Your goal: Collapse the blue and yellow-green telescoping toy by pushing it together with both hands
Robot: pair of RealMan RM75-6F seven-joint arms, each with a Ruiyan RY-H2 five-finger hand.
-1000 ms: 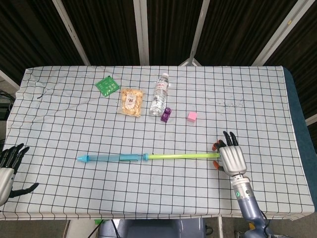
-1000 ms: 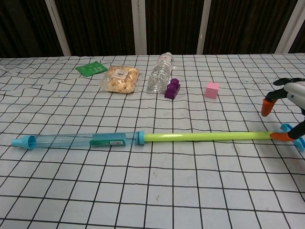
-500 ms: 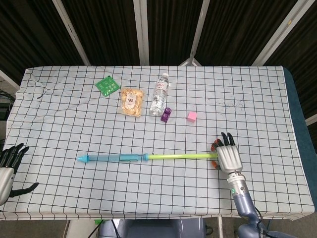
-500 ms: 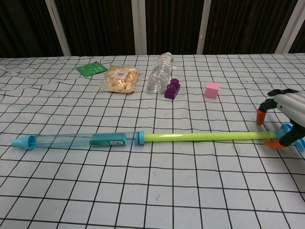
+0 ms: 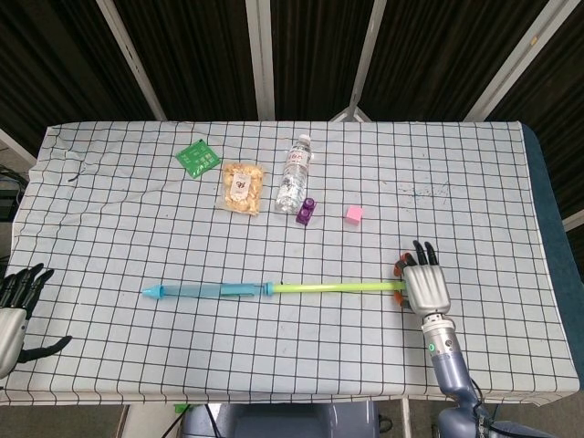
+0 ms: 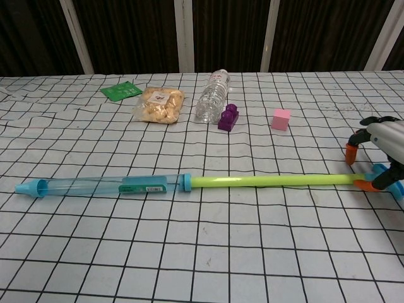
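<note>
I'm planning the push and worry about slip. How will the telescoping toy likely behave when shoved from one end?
The telescoping toy lies fully extended, round and thin, so it would probably slide or roll rather than collapse. Only the right hand is at it; the left hand is far away.

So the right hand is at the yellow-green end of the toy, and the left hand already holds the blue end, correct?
Not quite. The right hand is at the yellow-green end of the telescoping toy, but the left hand holds nothing: the head view shows it over the table's left edge, far from the blue end.

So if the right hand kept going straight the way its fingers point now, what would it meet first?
Probably nothing: the right hand points toward the table's far edge, over bare checked cloth. The pink cube lies off to its left, and the toy runs sideways from the hand. Depth is uncertain.
</note>
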